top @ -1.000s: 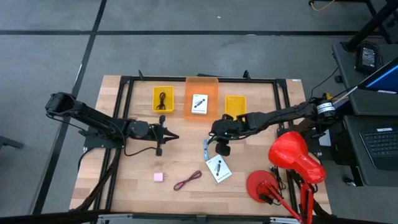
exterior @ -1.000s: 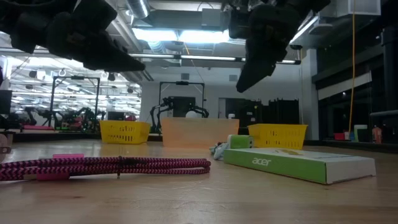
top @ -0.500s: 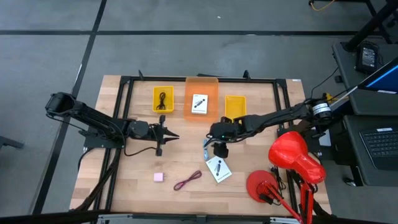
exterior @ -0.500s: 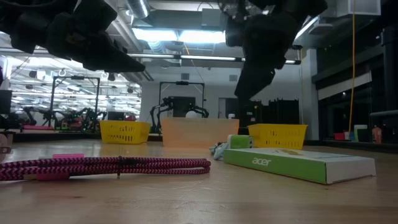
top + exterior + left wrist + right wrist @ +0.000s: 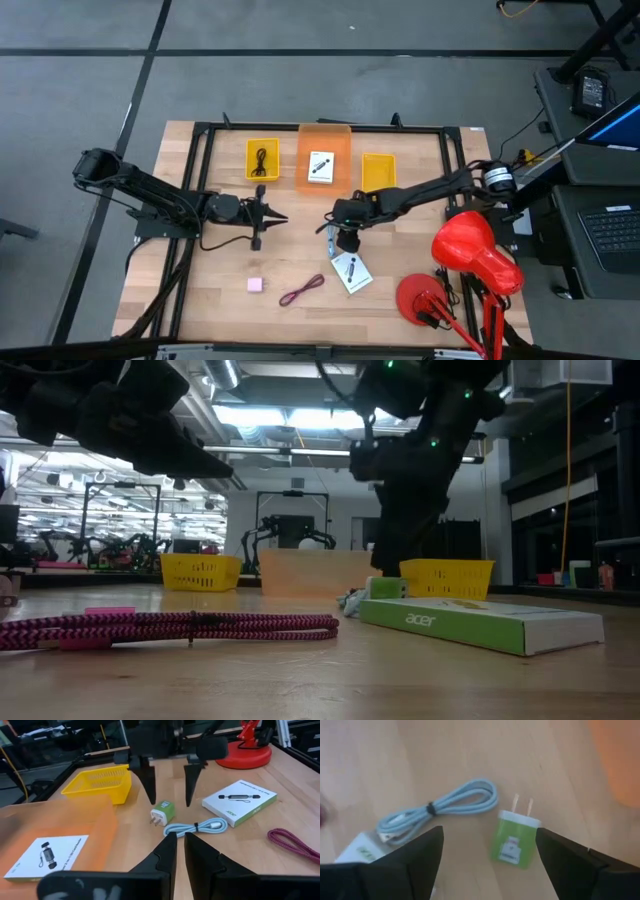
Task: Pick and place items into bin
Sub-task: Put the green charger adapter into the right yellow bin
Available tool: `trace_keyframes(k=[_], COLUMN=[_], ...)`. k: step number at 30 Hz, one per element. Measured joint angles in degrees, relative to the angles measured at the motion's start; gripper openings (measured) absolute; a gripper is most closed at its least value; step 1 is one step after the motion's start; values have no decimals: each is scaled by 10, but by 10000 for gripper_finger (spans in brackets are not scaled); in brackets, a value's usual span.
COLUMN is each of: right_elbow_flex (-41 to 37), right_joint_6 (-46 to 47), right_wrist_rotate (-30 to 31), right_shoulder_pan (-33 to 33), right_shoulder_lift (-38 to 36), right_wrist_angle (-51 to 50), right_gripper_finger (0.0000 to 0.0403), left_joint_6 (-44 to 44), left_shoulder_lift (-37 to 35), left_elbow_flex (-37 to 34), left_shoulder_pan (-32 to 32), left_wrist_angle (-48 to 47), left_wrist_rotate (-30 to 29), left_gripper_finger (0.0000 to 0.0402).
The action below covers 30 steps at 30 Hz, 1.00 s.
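A green cube-shaped plug lies flat on the wooden table, next to a coiled light-blue cable. My right gripper hangs open above the plug, pointing down, with one finger on either side of it and touching nothing. At the table's left-middle my left gripper is level and shut, with nothing in it. A white card box, a maroon cord and a pink square lie nearer the front edge.
Three bins stand in a row at the far side: a yellow bin holding a black cord, an orange bin holding a white card, and another yellow bin. A red clamp lamp stands at the right front.
My right gripper has opened wide, moved a little toward the table's left edge and come down over the green plug, tipping until its fingers point down. The things on the table have stayed where they were.
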Motion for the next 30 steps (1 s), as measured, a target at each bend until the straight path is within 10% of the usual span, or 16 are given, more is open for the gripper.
trace_keyframes(k=[23, 30], right_elbow_flex=[1, 1], right_joint_6=[-16, -15], right_wrist_rotate=[15, 15], right_shoulder_pan=[-30, -34], right_shoulder_lift=[67, 66], right_wrist_angle=[15, 16], right_gripper_finger=[299, 228], left_joint_6=[-2, -2], left_shoulder_lift=[0, 0], left_elbow_flex=[0, 0], left_shoulder_pan=[0, 0], left_wrist_angle=[-7, -7], left_wrist_rotate=[-1, -1], left_gripper_finger=[31, 31])
